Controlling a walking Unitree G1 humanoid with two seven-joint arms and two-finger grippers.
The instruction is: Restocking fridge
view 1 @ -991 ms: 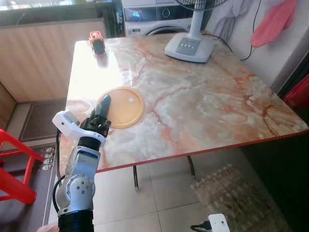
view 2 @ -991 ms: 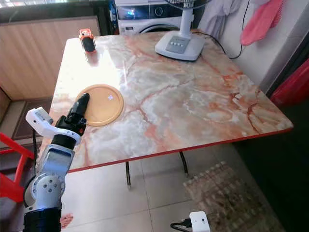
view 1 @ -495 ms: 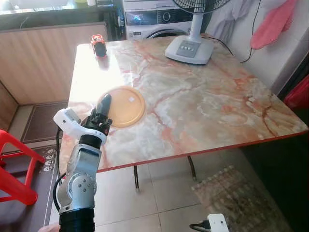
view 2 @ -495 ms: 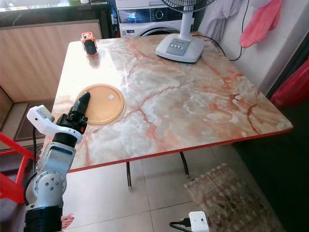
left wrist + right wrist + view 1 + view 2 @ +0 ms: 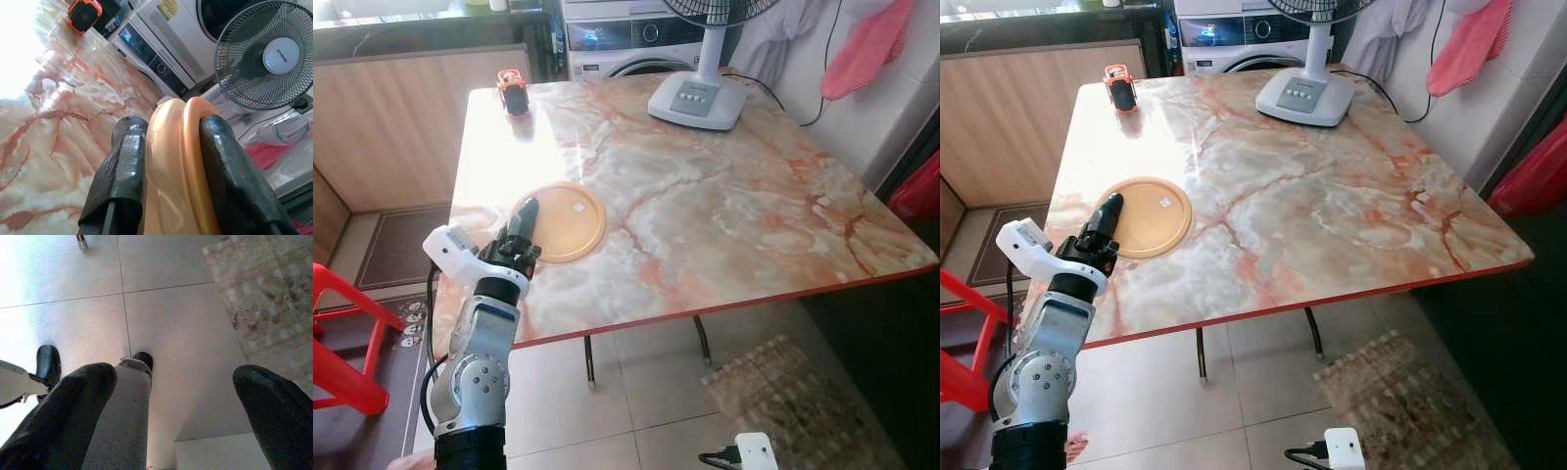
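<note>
Head views: orange plate (image 5: 564, 219) is held up above the marble table (image 5: 724, 215), near its left front corner, w/ the left gripper (image 5: 522, 217) reaching over the table edge onto the plate's near rim. Plate is empty, no food or fridge items on it; a small white fleck sits near its centre, can't tell what. On the table: a white fan (image 5: 700, 96) at the far side and a small orange-black gadget (image 5: 512, 90) at the far left corner, both well apart from the plate. Washing machine (image 5: 1234, 31) stands behind the table. Left wrist view: the two black fingers (image 5: 122, 176) are clamped narrow on the plate's edge, one pad on each face, rim seen edge-on between them. Looks like thin, stiff plastic, prob light and not fragile, but glossy, so it could slip or pivot in a rim pinch; a deeper bite on the rim seems the safest hold, keeping it level. Right wrist view: right gripper (image 5: 171, 416) hangs idle over the tiled floor (image 5: 171, 308) beside a patterned rug (image 5: 264, 293), fingers spread wide, holding nothing.
</note>
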